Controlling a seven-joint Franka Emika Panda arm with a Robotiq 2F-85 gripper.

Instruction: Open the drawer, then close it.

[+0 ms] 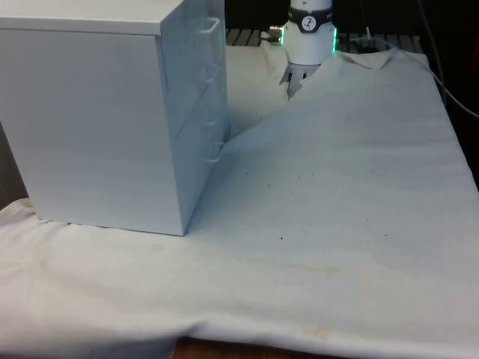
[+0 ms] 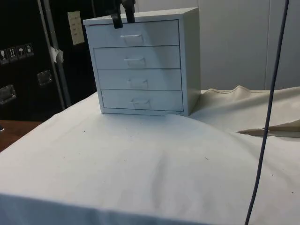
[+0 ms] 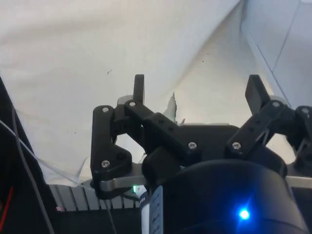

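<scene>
Drawer (image 2: pixel 132 33) at top of the white chest (image 2: pixel 143 63), flush shut like the three below; chest sits on the bench cloth (image 2: pixel 140 159). I see my hand (image 2: pixel 123 18) hanging by the chest's top front edge, fingers (image 3: pixel 139 87) apart, gripping nothing.

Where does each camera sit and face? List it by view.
Front: across the table from the arm, seeing the chest of drawers side-on.
Side: beside the table, facing the drawer fronts; gripper at top.
Wrist: on the wrist, looking past open fingers onto the cloth.
Shared: all show the chest.
</scene>
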